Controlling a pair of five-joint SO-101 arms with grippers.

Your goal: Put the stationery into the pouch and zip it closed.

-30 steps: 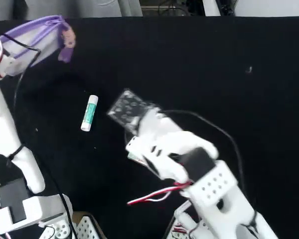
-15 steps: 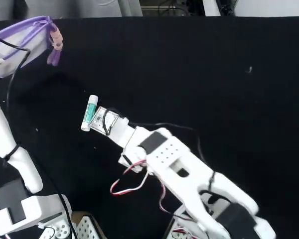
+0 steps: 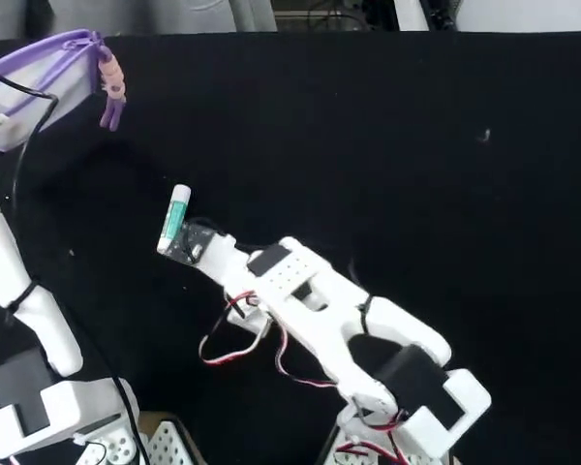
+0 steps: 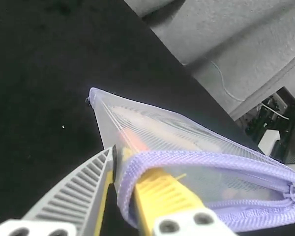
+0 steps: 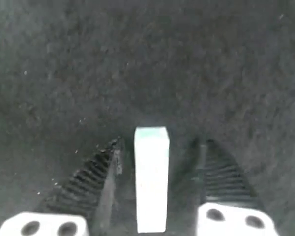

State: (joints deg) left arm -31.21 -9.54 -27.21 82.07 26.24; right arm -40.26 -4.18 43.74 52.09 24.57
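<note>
right gripper (image 3: 184, 244), high view: down on the black table (image 3: 416, 174) nearer than the glue stick (image 3: 175, 215) and to its right. pouch (image 3: 41, 70) held up at the far left corner, well apart from the stick.
left wrist view: left gripper (image 4: 122, 172) clamped on the pouch (image 4: 187, 142) at its purple zip edge.
right wrist view: right gripper (image 5: 160, 147) spread, white block (image 5: 151, 177) between the jaws, touching neither.
step in hand, by my read: grasping the white block. next: close squarely, lift, carry to the pouch mouth.

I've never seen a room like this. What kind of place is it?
Probably a robot lab bench: a white left arm and right arm with loose wires stand at a black-clothed table.
</note>
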